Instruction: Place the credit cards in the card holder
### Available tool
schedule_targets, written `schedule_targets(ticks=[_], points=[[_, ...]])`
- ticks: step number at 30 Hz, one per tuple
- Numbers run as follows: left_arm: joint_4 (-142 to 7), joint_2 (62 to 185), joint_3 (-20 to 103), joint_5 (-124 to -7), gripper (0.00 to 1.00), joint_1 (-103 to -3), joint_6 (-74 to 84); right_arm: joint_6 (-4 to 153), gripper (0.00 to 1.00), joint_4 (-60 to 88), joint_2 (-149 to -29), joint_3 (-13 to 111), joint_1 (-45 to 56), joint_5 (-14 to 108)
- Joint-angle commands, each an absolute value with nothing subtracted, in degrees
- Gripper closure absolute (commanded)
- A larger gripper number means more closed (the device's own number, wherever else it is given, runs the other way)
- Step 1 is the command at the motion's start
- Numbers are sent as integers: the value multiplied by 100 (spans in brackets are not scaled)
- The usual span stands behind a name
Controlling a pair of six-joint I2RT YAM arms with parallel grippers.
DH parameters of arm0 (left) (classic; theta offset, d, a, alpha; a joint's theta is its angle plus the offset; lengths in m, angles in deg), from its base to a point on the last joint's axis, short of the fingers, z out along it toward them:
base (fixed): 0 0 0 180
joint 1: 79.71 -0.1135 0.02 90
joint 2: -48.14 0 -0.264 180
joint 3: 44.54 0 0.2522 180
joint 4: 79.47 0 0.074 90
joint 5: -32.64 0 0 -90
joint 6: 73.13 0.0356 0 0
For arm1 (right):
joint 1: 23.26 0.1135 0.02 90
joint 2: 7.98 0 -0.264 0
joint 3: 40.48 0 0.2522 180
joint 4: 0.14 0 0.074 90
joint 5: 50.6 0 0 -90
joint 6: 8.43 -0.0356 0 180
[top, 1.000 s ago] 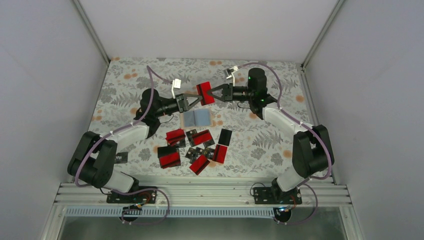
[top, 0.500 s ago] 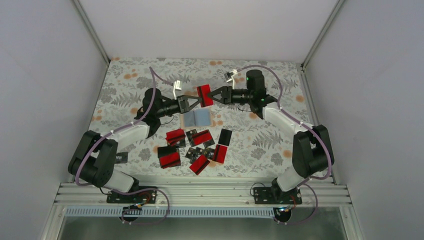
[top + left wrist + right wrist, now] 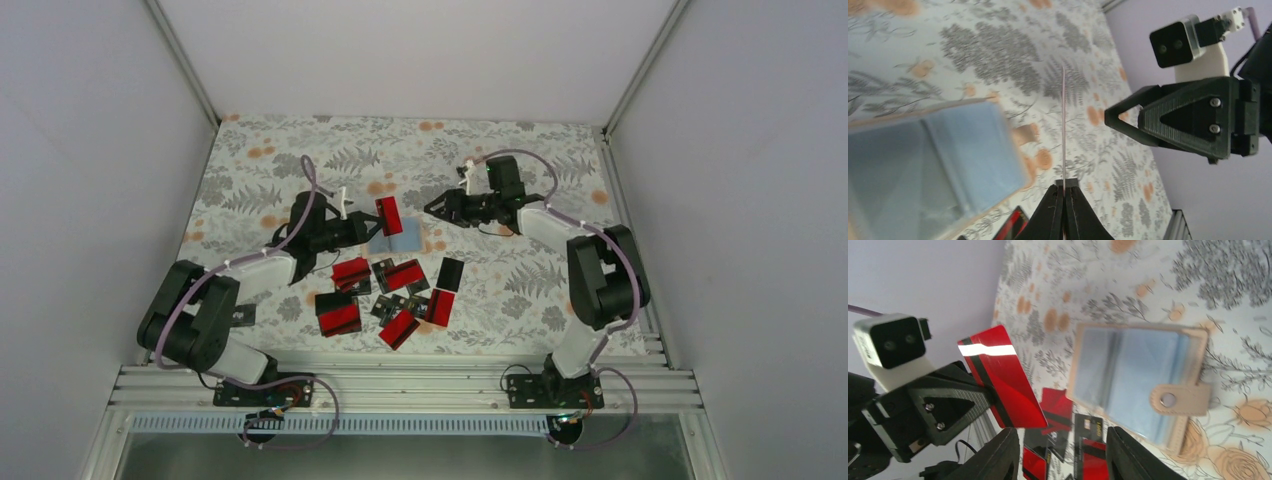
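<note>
My left gripper point(image 3: 376, 224) is shut on one red-and-black credit card point(image 3: 389, 214) and holds it upright well above the left part of the card holder point(image 3: 404, 238). The holder lies open on the table, tan outside and pale blue inside. In the left wrist view the card point(image 3: 1063, 125) shows edge-on between the shut jaws point(image 3: 1064, 189), with the holder point(image 3: 938, 160) to its left. My right gripper point(image 3: 430, 208) is open and empty, a little right of the card. The right wrist view shows the held card point(image 3: 1003, 375), the holder point(image 3: 1133, 382) and its snap tab point(image 3: 1175, 400).
Several more red-and-black cards point(image 3: 400, 275) lie scattered on the floral cloth near the holder, between the two arms; they also show in the right wrist view point(image 3: 1088, 440). Grey walls close in the table at the back and sides.
Both grippers held the card in the air. The right gripper has let go and drawn back to the right. The left gripper has carried the card down and left, still well above the holder.
</note>
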State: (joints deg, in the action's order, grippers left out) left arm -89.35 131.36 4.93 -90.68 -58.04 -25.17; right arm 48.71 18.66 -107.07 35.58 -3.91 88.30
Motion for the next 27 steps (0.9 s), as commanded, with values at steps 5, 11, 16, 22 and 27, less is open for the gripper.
schedule_targets(ticks=[5, 11, 16, 22, 27], points=[[-8720, 13695, 526, -8633, 98, -5915, -2356, 5084, 62, 1837, -11354, 3593, -162, 8794], [-8458, 13833, 587, -8338, 98, -5914, -2268, 5130, 67, 1832, -11780, 3818, 46, 8856], [-8385, 14030, 711, -8247, 98, -5916, -2253, 5094, 69, 1799, -12128, 4009, 159, 8934], [-8502, 14223, 778, -8214, 98, -5914, -2325, 5140, 70, 1885, -12340, 4249, 170, 8758], [-8646, 14412, 865, -8258, 98, -5914, -2390, 5160, 73, 1990, -12536, 4359, 144, 8450]])
